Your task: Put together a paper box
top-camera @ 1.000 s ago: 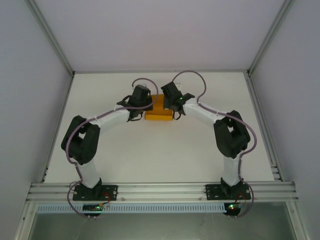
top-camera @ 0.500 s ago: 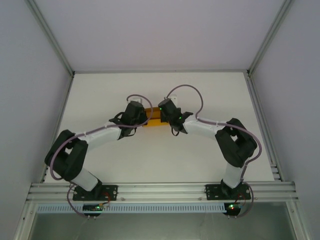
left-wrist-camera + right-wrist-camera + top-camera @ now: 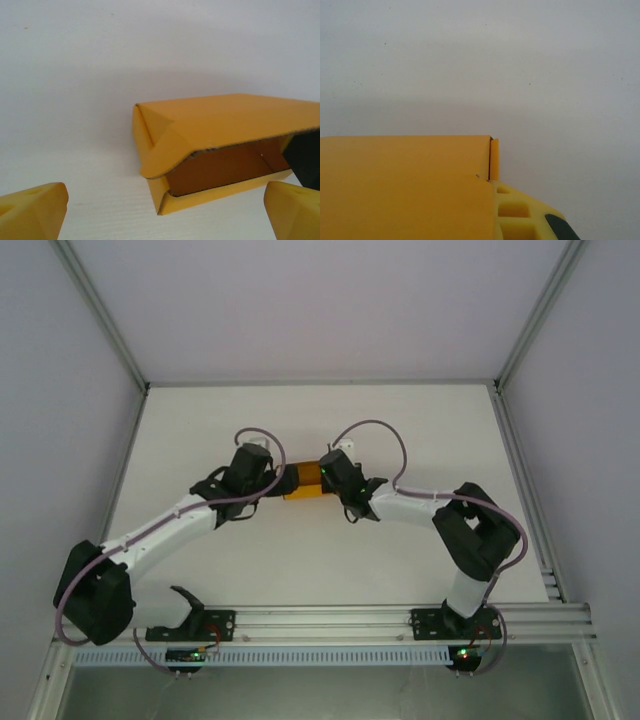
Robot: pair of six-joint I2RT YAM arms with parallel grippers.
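Orange-yellow card is sitting between my two grippers near the middle of the table (image 3: 320, 565). This is the paper box (image 3: 303, 481), already folded into a low rectangular shell.

Seen from above, my left gripper (image 3: 283, 483) is pointing at the box's left end and my right gripper (image 3: 326, 480) is closing in on its right end. Both are just beside the box, and neither arm is clearly the nearer. Only a short stretch of card is showing between them, so I am judging that the long axis runs left to right across the table, from one gripper to the other.

In the left wrist view, my left fingers (image 3: 31, 211) are standing wide apart and holding nothing. The box is lying just ahead of them and slightly to the right, with its open side facing me. The top view is not giving me that opening. The wrist view is showing a rounded flap (image 3: 167, 150) drooping over the left corner and the hollow inside still exposed. I am reading that flap as the next thing to tuck. A dark shape (image 3: 305, 160) is standing at the opening's right end, and it is my right gripper.

My right gripper is shut. In its own view one finger (image 3: 520, 212) is lying against the edge of the box's top panel, but I cannot tell whether any card is pinched.
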